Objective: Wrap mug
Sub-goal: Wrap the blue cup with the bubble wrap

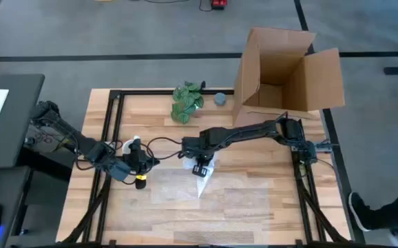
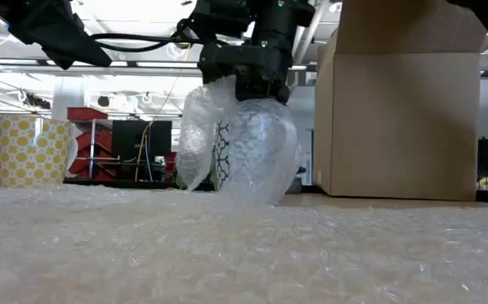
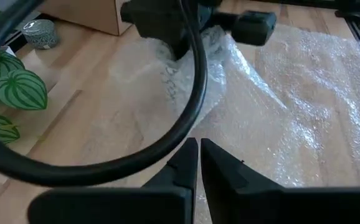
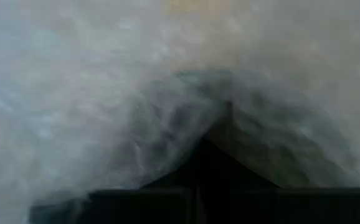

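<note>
Right pincer (image 1: 200, 169) is down at mid-table, clamped on a bunched fold of bubble wrap (image 2: 252, 152) that is draped over the mug (image 2: 224, 156). In the low view the mug stands upright inside the clear film, its dark patterned side showing through, with the wrap ballooned around it and trailing down to the sheet spread on the table (image 1: 268, 207). The right wrist view shows only cloudy plastic pressed against the lens.

Left pincer (image 3: 198, 163) hovers off to the left, fingers together and holding nothing, aimed toward the bundle. A yellow-patterned cup (image 2: 31, 150) sits near that arm. The box (image 1: 285, 69), the leafy bunch (image 1: 186, 101) and a small grey round thing (image 1: 220, 99) stay at the far side, well apart from the action.

My read: this is mid-wrap, the first flap pulled over the mug but not tucked. Next move likely calls for carrying that flap fully across and down, while the left arm pins the loose sheet or steadies the mug so it does not tip.
</note>
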Controlling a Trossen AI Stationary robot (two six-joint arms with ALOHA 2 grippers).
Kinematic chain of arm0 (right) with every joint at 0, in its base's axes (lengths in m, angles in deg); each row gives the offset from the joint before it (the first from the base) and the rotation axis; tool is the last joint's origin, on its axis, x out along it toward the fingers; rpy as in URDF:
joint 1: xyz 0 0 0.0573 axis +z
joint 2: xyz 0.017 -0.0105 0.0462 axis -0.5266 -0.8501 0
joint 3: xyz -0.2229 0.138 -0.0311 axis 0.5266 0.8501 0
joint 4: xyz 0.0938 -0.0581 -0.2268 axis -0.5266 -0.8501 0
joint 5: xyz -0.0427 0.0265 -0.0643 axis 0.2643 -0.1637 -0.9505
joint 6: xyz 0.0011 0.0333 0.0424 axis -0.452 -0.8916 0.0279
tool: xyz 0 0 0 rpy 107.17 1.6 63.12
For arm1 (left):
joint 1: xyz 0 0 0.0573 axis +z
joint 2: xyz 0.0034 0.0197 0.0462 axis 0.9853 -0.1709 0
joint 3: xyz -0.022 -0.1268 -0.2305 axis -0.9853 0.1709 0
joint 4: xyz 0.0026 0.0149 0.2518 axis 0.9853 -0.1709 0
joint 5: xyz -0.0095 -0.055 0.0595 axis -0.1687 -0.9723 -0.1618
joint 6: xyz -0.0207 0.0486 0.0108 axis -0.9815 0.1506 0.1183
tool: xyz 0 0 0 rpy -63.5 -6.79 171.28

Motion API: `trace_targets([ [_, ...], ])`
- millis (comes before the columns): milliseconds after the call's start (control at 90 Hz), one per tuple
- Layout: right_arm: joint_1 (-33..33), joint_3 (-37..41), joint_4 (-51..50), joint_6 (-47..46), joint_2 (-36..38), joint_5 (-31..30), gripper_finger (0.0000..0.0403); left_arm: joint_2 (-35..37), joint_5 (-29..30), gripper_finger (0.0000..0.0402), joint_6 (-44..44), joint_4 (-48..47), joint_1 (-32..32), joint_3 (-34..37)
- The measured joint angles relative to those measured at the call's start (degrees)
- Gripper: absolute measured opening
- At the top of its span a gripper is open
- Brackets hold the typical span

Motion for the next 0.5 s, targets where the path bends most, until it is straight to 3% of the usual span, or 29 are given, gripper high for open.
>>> trace_targets([
  [189,0.13,-0.15,-0.91,0.42,-0.08,-0.17,0.0,0.0,0.18,0.0,0.0,0.02,0.0,0.0],
  [500,0.18,-13.91,-20.11,2.12,-0.2,-1.69,0.0,-0.01,0.37,0.0,0.0,0.02,0.02,0.0],
])
